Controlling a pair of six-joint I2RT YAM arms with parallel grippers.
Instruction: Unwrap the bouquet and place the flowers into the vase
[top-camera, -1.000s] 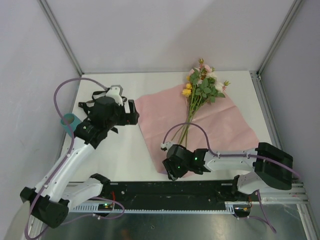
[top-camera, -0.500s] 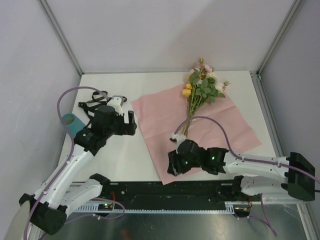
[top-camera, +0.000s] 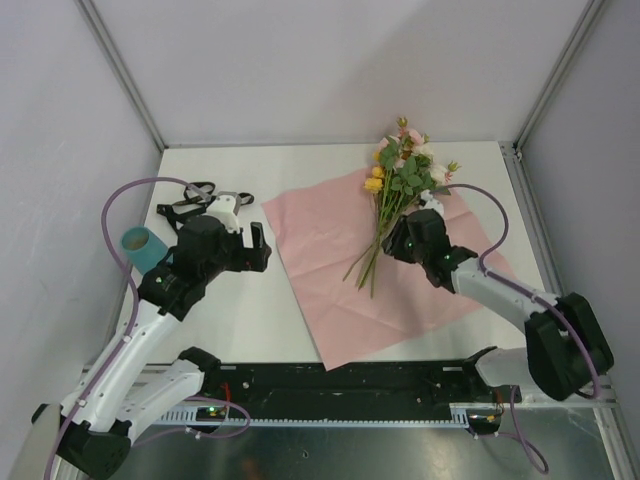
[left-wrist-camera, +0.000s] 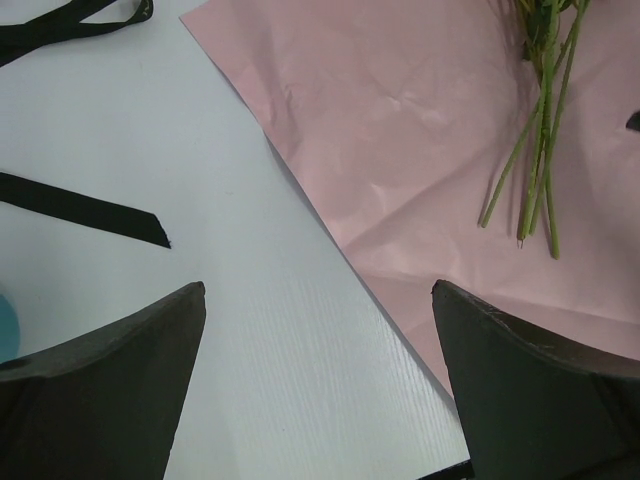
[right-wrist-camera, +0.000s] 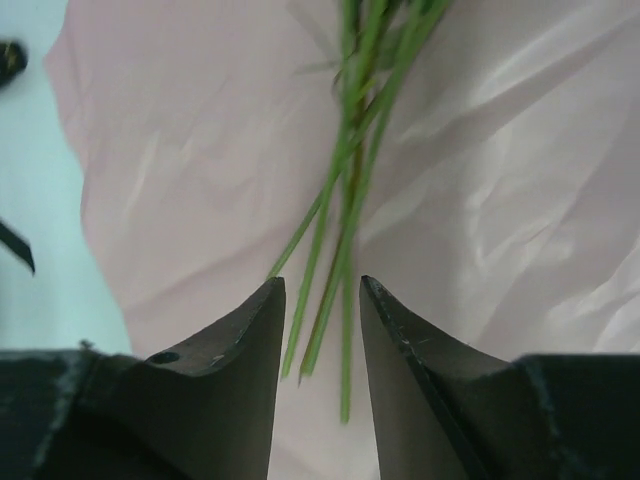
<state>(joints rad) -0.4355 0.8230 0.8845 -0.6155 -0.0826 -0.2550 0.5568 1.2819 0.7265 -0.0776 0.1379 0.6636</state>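
Right gripper (right-wrist-camera: 322, 285) is half closed and still above the stems (right-wrist-camera: 345, 190), so nothing is clamped yet. Flowers (top-camera: 405, 175) lie loose on the pink paper (top-camera: 320, 260), heads toward the far edge of the desk (top-camera: 240, 310). Expect light, thin, springy stems that splay and slip. Take the whole bunch mid-length, never by the heads. Vase (top-camera: 139, 247) sits well apart at far left and is short, so likely tippy. Left gripper (left-wrist-camera: 318, 292) is wide open and empty over the paper's edge.
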